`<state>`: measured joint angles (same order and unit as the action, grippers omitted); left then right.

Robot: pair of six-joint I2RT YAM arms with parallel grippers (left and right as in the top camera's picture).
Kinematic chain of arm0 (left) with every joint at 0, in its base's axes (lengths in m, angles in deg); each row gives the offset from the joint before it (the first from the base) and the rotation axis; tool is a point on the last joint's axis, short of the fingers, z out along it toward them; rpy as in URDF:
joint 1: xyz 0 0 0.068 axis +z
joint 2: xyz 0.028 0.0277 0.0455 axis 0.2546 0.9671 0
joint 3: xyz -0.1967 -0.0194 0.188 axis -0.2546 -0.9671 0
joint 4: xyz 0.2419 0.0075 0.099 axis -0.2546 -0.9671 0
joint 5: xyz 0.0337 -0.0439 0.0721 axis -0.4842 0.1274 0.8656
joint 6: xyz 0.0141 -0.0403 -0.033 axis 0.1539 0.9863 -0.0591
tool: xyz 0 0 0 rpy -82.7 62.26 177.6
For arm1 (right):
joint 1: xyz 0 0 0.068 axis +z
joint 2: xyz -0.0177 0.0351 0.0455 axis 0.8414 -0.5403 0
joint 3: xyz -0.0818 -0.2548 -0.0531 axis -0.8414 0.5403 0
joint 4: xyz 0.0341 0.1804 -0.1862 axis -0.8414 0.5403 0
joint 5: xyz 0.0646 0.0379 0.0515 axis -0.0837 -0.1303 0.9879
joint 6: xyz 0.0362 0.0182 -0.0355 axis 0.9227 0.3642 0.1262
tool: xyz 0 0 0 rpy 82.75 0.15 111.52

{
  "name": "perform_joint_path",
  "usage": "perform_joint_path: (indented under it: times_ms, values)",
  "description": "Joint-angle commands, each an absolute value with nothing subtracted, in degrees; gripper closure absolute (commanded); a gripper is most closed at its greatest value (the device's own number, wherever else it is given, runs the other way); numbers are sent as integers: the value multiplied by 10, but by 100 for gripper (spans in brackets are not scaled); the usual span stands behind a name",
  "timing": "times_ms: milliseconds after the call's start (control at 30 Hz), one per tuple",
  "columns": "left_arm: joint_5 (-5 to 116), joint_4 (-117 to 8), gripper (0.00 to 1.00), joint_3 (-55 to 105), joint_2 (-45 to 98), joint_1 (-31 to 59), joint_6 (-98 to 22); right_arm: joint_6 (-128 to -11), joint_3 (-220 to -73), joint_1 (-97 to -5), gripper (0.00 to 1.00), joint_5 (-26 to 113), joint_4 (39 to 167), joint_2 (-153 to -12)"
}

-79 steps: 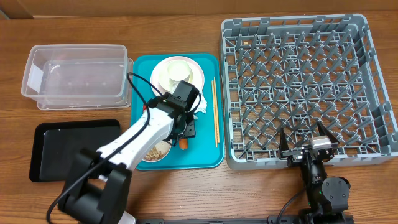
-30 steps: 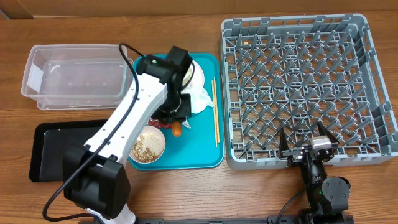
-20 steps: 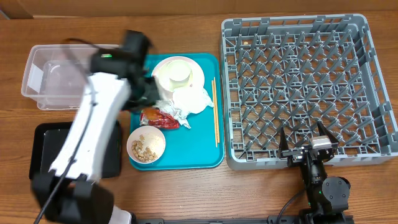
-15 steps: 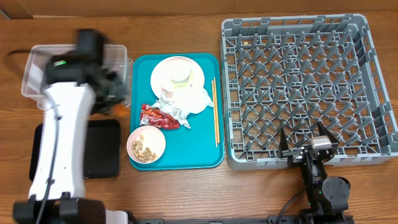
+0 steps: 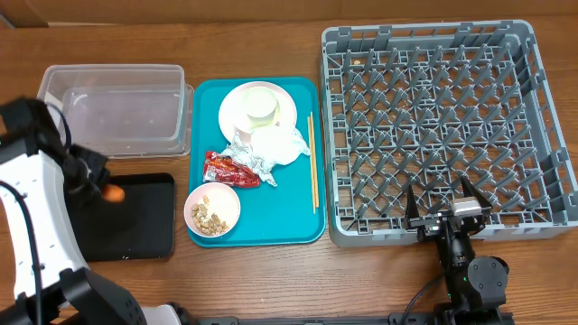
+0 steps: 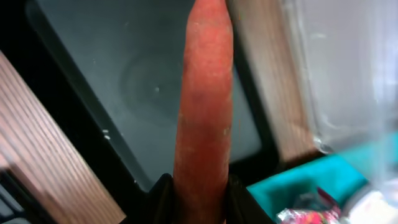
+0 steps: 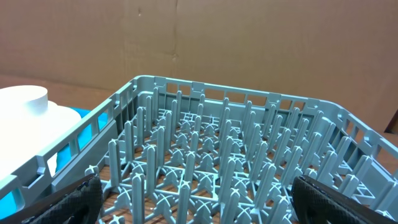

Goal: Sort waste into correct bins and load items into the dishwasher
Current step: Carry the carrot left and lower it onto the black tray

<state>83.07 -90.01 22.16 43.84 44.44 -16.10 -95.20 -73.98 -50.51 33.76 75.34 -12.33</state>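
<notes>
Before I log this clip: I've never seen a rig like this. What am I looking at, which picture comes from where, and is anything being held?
Two robot arms with two-finger grippers work at a wooden table. One picture looks down from overhead; the other two come from a camera on each wrist. The left gripper holds an orange carrot over the black tray, near the clear tub. The right gripper rests open by the grey dish rack. On the teal tray lie a plate with a white cup, a crumpled napkin, a red wrapper, a bowl of scraps and chopsticks.
</notes>
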Motion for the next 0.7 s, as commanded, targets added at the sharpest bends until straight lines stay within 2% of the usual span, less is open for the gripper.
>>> perform_joint_path:
  times_ms: [0, 133, 500, 667]
  values:
    - [776, -856, 96, 145, 432, 482, -145, -952, -734, -507, 0, 341, 749, -118]
    - [732, -781, 96, 76, 432, 500, -145, -952, -734, -507, 0, 341, 749, -118]
    - [735, -566, 96, -65, 433, 500, -90, -952, -734, -507, 0, 341, 749, -118]
    - [725, -468, 92, -119, 434, 500, -81, -952, -734, -507, 0, 341, 749, -118]
